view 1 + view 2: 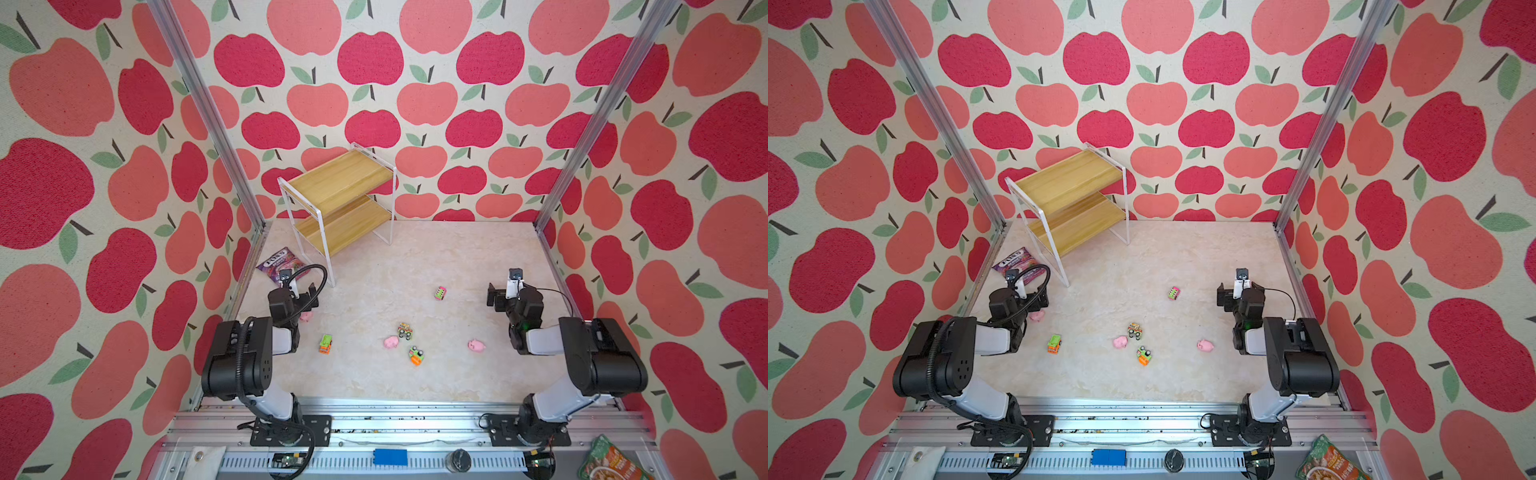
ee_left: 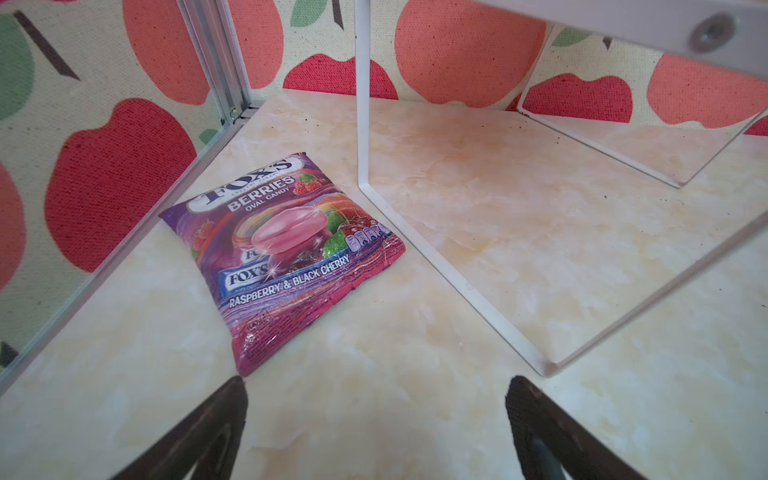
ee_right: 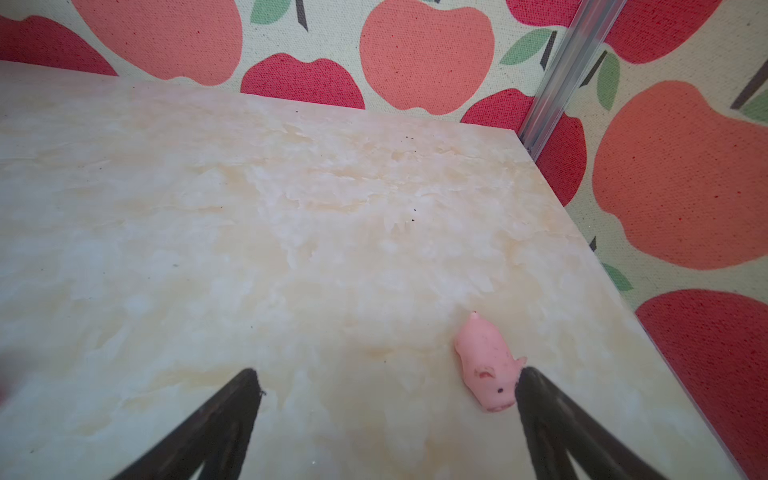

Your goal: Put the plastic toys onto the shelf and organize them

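Note:
The shelf, two wooden boards in a white frame, stands empty at the back left. Several small toy vehicles lie on the table: a pink-green one, a yellow one, a green-orange one and an orange-green one. Pink pigs lie at mid-table, toward the right and half hidden by my left arm. My left gripper is open and empty near the shelf's front leg. My right gripper is open, with a pig beside one fingertip.
A purple candy bag lies by the left wall, next to the shelf's front leg. Apple-patterned walls and aluminium posts enclose the table. A snack packet lies on the front rail, outside the work area.

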Robot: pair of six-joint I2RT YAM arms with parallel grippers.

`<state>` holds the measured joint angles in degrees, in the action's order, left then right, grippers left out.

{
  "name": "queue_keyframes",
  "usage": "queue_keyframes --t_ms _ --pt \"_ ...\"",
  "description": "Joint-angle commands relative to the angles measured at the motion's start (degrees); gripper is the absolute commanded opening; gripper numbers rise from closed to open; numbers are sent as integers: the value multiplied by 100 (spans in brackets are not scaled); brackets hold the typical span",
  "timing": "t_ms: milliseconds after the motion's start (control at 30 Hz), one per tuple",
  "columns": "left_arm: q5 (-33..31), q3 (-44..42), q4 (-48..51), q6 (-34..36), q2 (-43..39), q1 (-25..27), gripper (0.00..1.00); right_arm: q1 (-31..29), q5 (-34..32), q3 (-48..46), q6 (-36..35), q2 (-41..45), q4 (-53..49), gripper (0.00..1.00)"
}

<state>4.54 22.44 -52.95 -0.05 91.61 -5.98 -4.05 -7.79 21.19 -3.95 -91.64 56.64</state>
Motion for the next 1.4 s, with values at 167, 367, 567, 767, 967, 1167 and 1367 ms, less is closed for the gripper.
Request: queue_keyframes --t_ms 167,367,567,767,967,1167,1367 --pt "39 6 -40 87 37 10 99 27 37 -26 107 72 -12 99" --pt "39 2 -49 85 44 11 99 11 41 -6 100 75 -15 99" --pt "-49 -49 -40 -158 -25 -124 99 20 -136 -39 158 69 42 99" --pt "-162 -21 -75 -45 35 -35 99 22 -365 -98 249 58 184 99" --pt "-277 -7 -75 -3 47 28 99 21 -360 -118 238 51 216 99" --pt "-428 -32 -135 23 50 97 99 2 -502 -262 260 51 516 99" --pt "-452 -75 -84 29 -121 115 99 46 -471 -497 327 339 705 99"
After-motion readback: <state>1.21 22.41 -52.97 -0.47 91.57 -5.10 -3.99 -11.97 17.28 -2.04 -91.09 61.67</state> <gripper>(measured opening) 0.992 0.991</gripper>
